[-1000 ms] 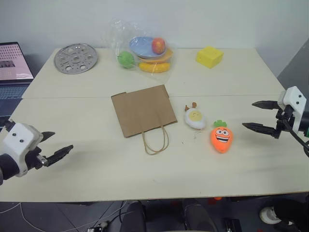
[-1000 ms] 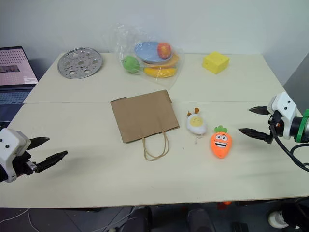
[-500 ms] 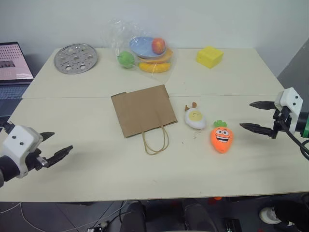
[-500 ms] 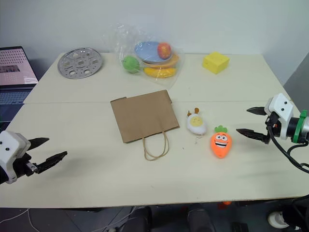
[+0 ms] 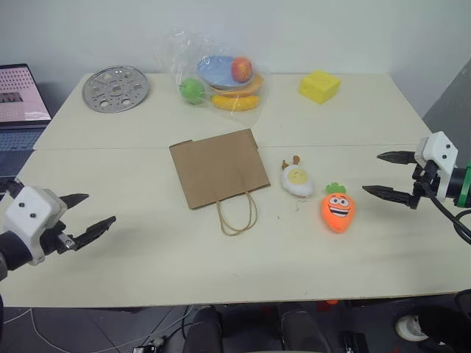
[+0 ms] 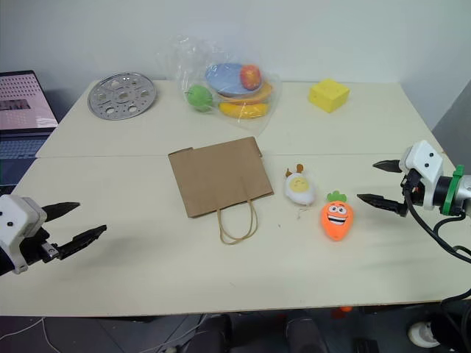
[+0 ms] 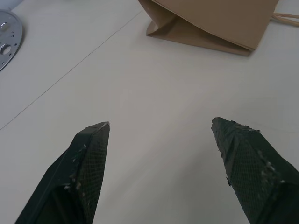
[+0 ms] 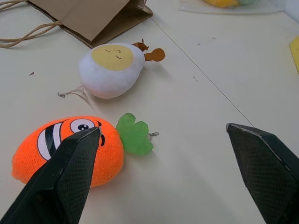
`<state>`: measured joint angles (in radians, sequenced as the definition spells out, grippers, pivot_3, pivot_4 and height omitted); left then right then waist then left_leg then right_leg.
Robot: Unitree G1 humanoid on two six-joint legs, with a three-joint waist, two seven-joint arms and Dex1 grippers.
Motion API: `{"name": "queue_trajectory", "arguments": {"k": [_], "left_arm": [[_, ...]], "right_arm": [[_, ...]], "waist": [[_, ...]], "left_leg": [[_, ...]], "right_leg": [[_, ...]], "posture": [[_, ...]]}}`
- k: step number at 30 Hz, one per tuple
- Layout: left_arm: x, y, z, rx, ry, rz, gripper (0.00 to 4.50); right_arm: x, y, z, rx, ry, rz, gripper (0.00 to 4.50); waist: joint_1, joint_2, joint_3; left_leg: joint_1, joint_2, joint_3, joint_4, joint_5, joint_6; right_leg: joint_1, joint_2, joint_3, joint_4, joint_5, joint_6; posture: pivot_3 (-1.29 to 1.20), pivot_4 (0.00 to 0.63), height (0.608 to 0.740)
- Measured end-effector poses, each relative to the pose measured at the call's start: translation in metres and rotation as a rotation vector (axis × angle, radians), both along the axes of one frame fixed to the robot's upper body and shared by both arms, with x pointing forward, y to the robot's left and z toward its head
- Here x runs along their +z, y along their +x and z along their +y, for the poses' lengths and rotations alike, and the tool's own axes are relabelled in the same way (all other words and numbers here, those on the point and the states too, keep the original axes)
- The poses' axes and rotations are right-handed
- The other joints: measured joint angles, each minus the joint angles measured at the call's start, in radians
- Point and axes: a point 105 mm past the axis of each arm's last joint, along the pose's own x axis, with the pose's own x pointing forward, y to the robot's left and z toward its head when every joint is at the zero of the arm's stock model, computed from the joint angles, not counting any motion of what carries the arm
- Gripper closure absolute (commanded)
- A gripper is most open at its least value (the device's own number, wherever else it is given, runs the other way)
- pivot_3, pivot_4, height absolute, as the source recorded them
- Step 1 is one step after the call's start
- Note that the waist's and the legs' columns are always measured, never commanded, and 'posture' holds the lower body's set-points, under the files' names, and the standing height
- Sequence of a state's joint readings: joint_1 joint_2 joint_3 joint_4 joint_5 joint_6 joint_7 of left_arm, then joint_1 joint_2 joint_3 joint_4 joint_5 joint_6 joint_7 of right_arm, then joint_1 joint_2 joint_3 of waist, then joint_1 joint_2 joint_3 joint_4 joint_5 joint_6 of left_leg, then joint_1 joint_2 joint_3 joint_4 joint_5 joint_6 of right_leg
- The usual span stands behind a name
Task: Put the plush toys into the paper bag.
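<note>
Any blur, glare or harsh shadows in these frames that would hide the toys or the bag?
Head views: even, soft light; carrot toy, egg toy and paper bag are sharp, with faint shadows; slight glare on the clear plastic bag. Right wrist view: both toys crisp, the pincer fingers close and dark. Left wrist view: bag edge clear, no glare.

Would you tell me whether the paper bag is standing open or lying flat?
Lying flat and folded: the paper bag rests on the table, twine handles spread toward the robot.
</note>
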<state>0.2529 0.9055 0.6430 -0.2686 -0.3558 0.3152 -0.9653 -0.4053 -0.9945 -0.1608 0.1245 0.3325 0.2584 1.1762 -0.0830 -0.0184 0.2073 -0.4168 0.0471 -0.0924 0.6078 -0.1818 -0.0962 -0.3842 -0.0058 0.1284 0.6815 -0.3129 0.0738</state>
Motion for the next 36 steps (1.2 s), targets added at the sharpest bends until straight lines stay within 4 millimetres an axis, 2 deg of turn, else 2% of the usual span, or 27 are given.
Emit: {"name": "queue_trajectory", "arguments": {"k": [2,8,11,13,16,19,24,28,31,36], "left_arm": [[-0.005,0.002,-0.014,-0.067,0.016,0.032,0.77],[-0.021,0.009,-0.09,-0.41,0.078,0.071,0.77],[-0.023,0.012,-0.108,-0.504,0.115,0.051,0.77],[-0.028,0.017,-0.121,-0.565,0.131,0.031,0.77],[-0.045,0.018,-0.142,-0.679,0.132,0.039,0.77],[-0.057,0.023,-0.154,-0.735,0.124,0.026,0.77],[-0.067,0.035,-0.169,-0.789,0.149,-0.032,0.77],[-0.074,0.042,-0.17,-0.793,0.175,-0.054,0.77],[-0.078,0.048,-0.181,-0.814,0.198,-0.1,0.77],[-0.076,0.056,-0.186,-0.797,0.198,-0.169,0.77]], "right_arm": [[0.001,-0.001,0.003,0.01,-0.003,0.0,0.0],[0.003,-0.027,0.044,0.171,-0.011,0.021,0.0],[0.004,-0.038,0.055,0.2,-0.002,0.037,0.0],[0.002,-0.048,0.072,0.244,0.008,0.052,0.0],[0.001,-0.064,0.102,0.326,0.034,0.049,0.0],[-0.002,-0.069,0.119,0.345,0.057,0.048,0.0],[-0.008,-0.072,0.132,0.354,0.069,0.064,0.0],[-0.008,-0.072,0.132,0.341,0.069,0.064,0.0],[-0.007,-0.074,0.134,0.349,0.062,0.058,0.0],[-0.008,-0.079,0.135,0.365,0.059,0.073,0.0]], "waist": [[0.0,0.0,0.0],[0.007,0.0,0.0],[0.008,0.0,0.0],[0.008,0.001,-0.001],[0.006,0.001,-0.001],[0.008,0.001,-0.001],[0.017,0.001,-0.001],[0.019,0.001,-0.001],[0.027,0.001,-0.001],[0.029,0.001,-0.001]], "left_leg": [[0.0,0.0,0.0,0.0,0.0,0.0],[0.0,0.0,-0.001,0.0,0.0,0.0],[0.0,0.0,-0.001,0.0,0.0,0.0],[0.0,0.0,-0.001,0.0,0.0,0.0],[0.0,0.0,-0.001,0.001,0.0,0.0],[-0.001,0.0,-0.002,0.001,0.0,0.0],[-0.001,0.0,-0.003,0.001,0.0,0.0],[-0.001,0.0,-0.003,0.001,0.0,0.0],[-0.001,-0.001,-0.004,0.002,0.0,0.0],[-0.001,-0.001,-0.005,0.002,0.0,0.0]], "right_leg": [[0.0,0.0,0.0,0.0,0.0,0.0],[0.0,0.0,0.0,0.0,0.001,0.002],[0.0,0.001,0.0,0.0,0.001,0.001],[0.001,0.001,0.0,0.001,0.001,0.002],[0.001,0.001,0.0,0.0,0.001,0.003],[0.001,0.001,0.0,0.0,0.003,0.005],[0.001,0.001,-0.001,0.0,0.003,0.006],[0.001,0.001,-0.001,0.0,0.004,0.006],[0.001,0.001,-0.001,0.0,0.005,0.008],[0.003,0.001,-0.001,0.0,0.005,0.008]], "posture": [[0.0,0.15,0.74],[0.0,0.15,0.74],[0.0,0.15,0.74],[0.0,0.15,0.74],[0.0,0.15,0.74],[0.0,0.15,0.74],[0.0,0.15,0.74],[0.0,0.15,0.74],[0.0,0.15,0.74],[0.0,0.15,0.74]]}}
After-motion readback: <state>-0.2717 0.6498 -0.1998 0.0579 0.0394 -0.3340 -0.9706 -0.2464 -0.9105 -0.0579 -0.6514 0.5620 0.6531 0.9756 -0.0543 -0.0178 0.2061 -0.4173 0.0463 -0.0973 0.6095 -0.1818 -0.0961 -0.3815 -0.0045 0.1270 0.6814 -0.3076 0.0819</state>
